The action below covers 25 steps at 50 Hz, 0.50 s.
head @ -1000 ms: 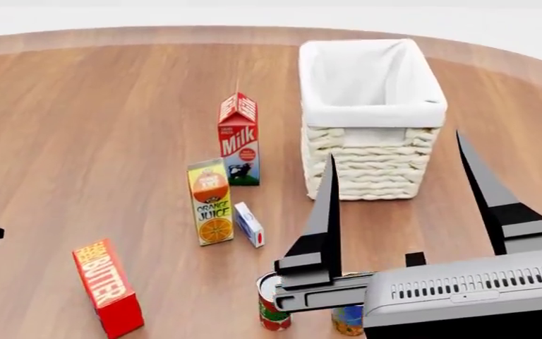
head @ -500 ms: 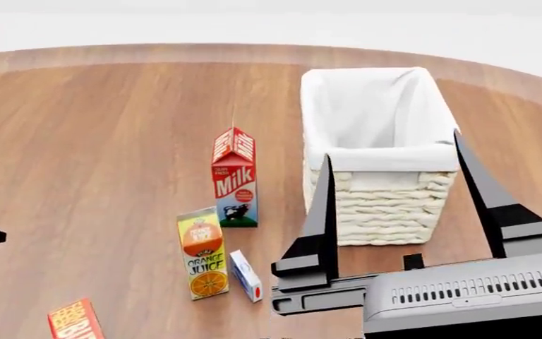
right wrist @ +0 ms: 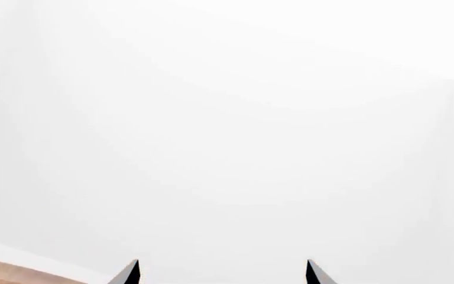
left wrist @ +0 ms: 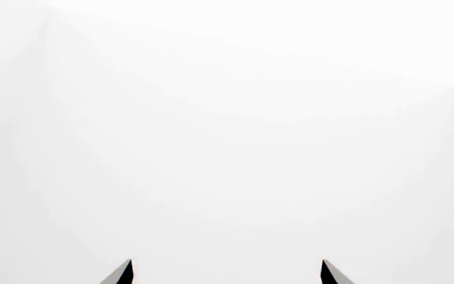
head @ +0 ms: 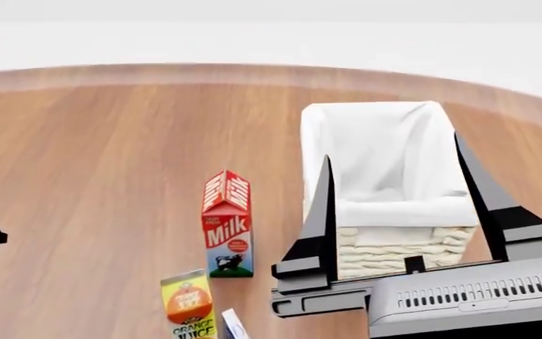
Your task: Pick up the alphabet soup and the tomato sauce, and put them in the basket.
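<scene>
While your right gripper [head: 394,155] hangs spread, empty, before basket [head: 384,205] toward table's [head: 111,155] far right edge, left gripper's [left wrist: 227,273] tips likewise apart

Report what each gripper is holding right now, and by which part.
Nothing is held. The right gripper stands open in front of the basket with only air between its fingers. The left gripper shows two spread fingertips against blank white, nothing between them.

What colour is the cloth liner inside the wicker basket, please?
White, over a cream woven basket; the head view shows the liner best.
</scene>
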Tool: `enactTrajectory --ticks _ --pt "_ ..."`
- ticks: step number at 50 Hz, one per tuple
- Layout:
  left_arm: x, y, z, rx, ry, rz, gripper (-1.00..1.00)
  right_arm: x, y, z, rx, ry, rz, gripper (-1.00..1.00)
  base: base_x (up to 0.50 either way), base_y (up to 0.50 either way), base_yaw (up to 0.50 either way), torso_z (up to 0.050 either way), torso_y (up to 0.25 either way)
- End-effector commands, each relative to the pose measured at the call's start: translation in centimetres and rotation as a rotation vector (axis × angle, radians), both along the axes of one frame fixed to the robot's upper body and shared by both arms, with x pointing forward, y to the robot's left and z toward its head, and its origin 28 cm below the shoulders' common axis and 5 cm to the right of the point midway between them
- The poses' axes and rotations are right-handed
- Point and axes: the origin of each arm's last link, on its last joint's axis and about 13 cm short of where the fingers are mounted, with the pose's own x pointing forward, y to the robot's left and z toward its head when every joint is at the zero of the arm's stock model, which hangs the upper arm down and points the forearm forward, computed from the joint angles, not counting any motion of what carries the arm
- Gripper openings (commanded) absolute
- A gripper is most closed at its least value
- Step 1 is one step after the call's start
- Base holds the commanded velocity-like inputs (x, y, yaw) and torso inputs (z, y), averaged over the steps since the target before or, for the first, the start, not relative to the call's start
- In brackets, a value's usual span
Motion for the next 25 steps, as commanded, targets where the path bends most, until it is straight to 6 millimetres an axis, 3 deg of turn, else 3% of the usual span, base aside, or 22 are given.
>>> enactTrajectory --ticks 1,25 --pt "0.01 -0.08 -0.11 0.006 0.002 0.0 1.0 0.0 -0.04 -0.07 0.002 0.001 0.002 1.0 0.35 0.0 0.0 0.0 0.01" --pt "0.04 -0.15 -0.01 0.003 0.0 -0.005 1.0 0.02 0.03 0.01 0.005 -0.001 0.006 1.0 0.35 0.0 0.0 0.0 0.0"
